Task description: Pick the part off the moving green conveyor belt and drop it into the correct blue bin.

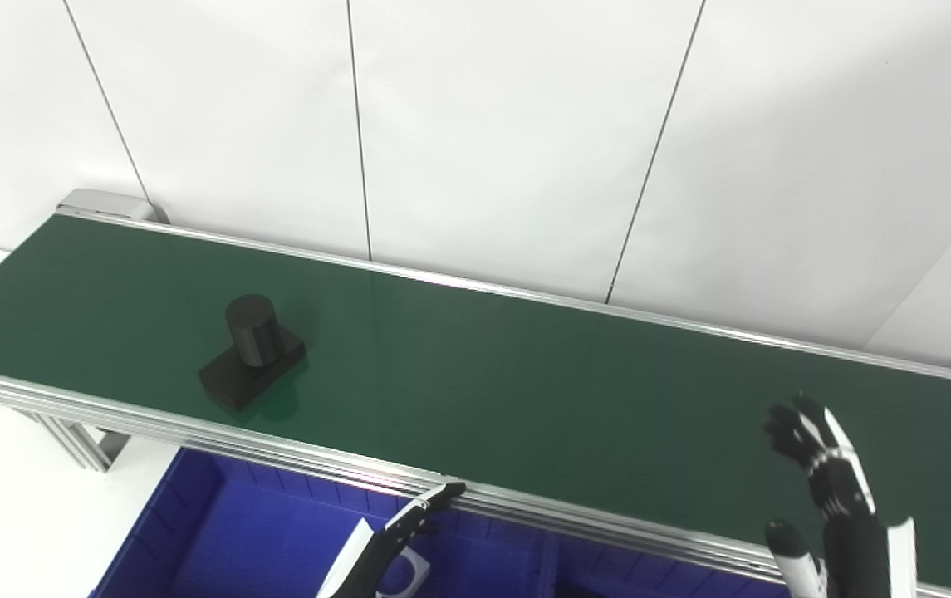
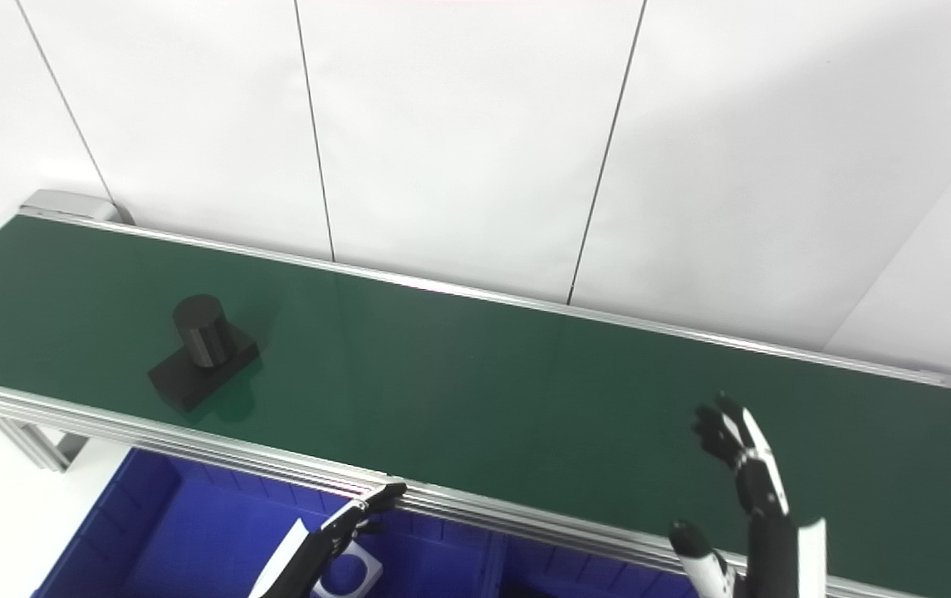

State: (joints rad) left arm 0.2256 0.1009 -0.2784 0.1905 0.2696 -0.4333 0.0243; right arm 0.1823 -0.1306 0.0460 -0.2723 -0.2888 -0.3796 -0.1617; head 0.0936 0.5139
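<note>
A black part (image 1: pixel 252 352), a short cylinder standing on a flat rectangular base, sits on the green conveyor belt (image 1: pixel 525 390) toward its left end, near the front rail. My left hand (image 1: pixel 396 536) hovers low over the blue bin (image 1: pixel 218 531), fingers stretched out and holding nothing, its tips reaching the belt's front rail. Over the right part of the belt my right hand (image 1: pixel 824 490) is raised, open, fingers and thumb spread, far from the part.
A white part with a round hole (image 1: pixel 404 573) lies in the blue bin under my left hand. An aluminium rail (image 1: pixel 276 453) edges the belt's front. A white panelled wall (image 1: pixel 475 124) stands right behind the belt.
</note>
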